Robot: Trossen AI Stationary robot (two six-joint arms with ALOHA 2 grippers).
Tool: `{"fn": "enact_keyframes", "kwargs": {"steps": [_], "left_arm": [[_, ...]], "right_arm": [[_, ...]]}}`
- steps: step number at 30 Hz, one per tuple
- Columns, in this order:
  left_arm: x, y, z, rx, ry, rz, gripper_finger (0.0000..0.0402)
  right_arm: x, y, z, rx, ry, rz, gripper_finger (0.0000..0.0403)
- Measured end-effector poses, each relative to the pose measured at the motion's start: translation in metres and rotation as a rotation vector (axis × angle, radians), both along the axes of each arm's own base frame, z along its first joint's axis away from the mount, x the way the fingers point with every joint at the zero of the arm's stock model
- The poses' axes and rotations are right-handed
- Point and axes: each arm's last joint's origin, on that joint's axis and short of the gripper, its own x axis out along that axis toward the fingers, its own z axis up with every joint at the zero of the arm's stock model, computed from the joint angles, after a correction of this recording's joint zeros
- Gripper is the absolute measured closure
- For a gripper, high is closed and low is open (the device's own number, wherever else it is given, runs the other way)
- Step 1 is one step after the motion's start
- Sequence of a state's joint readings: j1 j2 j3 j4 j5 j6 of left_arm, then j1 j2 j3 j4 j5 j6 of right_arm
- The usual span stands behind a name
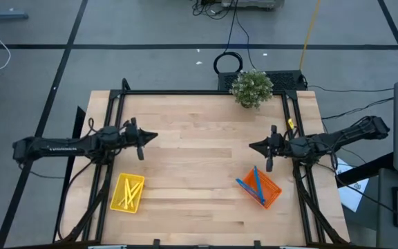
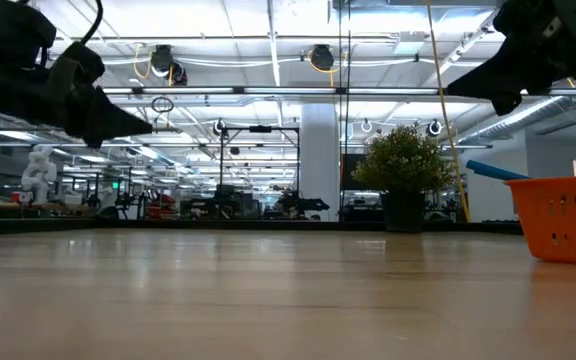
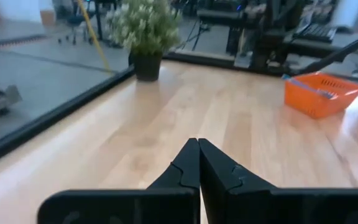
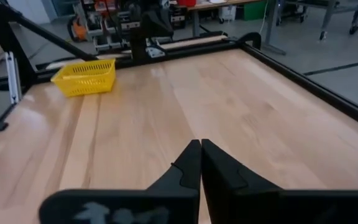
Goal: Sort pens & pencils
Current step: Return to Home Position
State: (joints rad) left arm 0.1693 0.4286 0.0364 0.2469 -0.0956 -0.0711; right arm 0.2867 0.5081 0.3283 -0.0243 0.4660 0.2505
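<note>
Thin blue pens (image 1: 256, 184), slanted in the orange mesh basket (image 1: 273, 194) on the near side of the small green potted plant (image 1: 252, 88), lie beside the right pincer (image 4: 200, 146); thin yellow pencils (image 1: 128, 194), in the yellow mesh basket (image 1: 119, 205), beside the left pincer (image 3: 198, 146); both pincers pressed closed, empty.

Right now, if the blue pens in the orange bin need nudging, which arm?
Right, likely. The right tool, shut, hangs on the same side of the table as the orange bin holding the pens; the left tool, also shut, is nearer the yellow bin.
</note>
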Motion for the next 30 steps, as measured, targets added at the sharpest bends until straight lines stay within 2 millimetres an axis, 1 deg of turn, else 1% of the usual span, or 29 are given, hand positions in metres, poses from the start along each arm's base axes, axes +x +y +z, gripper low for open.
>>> {"fn": "enact_keyframes", "kwargs": {"steps": [5, 10, 14, 16, 18, 22, 26, 30], "left_arm": [[-0.002, 0.000, -0.006, -0.036, 0.055, 0.010, 0.0401], [-0.006, -0.005, -0.011, -0.078, 0.098, -0.022, 0.0401], [-0.007, -0.011, -0.009, -0.067, 0.087, -0.062, 0.0401], [-0.008, -0.012, -0.006, -0.034, 0.056, -0.065, 0.0401], [-0.008, -0.013, -0.002, 0.001, 0.023, -0.078, 0.0401], [-0.008, -0.016, 0.003, 0.025, -0.026, -0.183, 0.0401], [-0.008, -0.018, 0.004, 0.026, -0.029, -0.231, 0.0401], [-0.008, -0.018, 0.003, 0.045, -0.019, -0.242, 0.0401]], "right_arm": [[-0.006, -0.002, -0.003, -0.003, 0.040, -0.002, 0.0403], [-0.013, -0.003, -0.007, 0.008, 0.070, -0.002, 0.0403], [-0.018, -0.002, -0.025, 0.003, 0.065, 0.023, 0.0403], [-0.021, -0.002, -0.035, 0.010, 0.042, 0.035, 0.0403], [-0.024, -0.002, -0.039, 0.027, 0.021, 0.068, 0.0403], [-0.029, 0.000, -0.040, 0.025, -0.037, 0.199, 0.0403], [-0.034, 0.002, -0.042, -0.054, -0.115, 0.339, 0.0403], [-0.037, 0.001, -0.040, -0.087, -0.219, 0.364, 0.0403]]}}
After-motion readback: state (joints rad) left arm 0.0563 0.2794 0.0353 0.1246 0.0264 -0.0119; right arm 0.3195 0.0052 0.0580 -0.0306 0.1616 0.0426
